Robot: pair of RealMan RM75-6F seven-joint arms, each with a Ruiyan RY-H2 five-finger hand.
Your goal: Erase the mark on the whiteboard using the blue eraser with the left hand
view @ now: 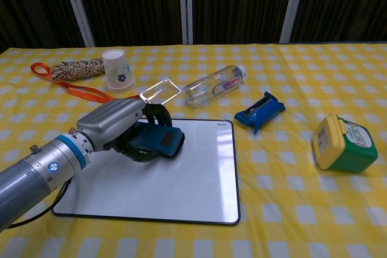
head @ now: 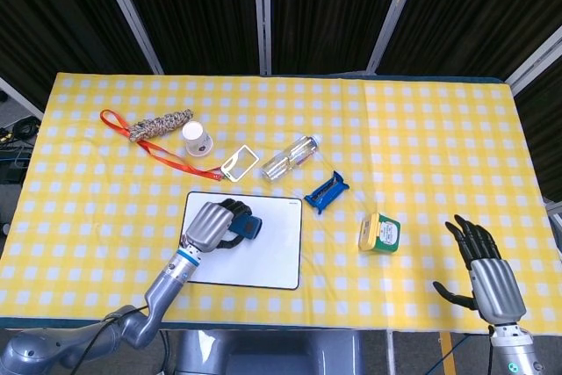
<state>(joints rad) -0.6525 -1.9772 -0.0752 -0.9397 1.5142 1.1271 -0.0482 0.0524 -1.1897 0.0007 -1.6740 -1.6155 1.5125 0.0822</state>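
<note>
A white whiteboard (head: 263, 261) (view: 181, 185) with a dark rim lies flat at the near middle of the table; I see no mark on its bare part. My left hand (head: 213, 224) (view: 115, 126) grips the blue eraser (head: 248, 228) (view: 158, 141) and presses it on the board's far-middle area. Fingers curl around the eraser, so only its right end shows. My right hand (head: 486, 271) hangs open at the near right edge in the head view, holding nothing; the chest view does not show it.
Behind the board lie a magnifier card (view: 161, 91), a clear bottle (view: 213, 86), and a blue packet (view: 260, 111); to the board's right is a green and yellow tub (view: 341, 143). Far left are a paper cup (view: 117, 69), a braided rope (view: 75, 67) and an orange lanyard (view: 78, 90).
</note>
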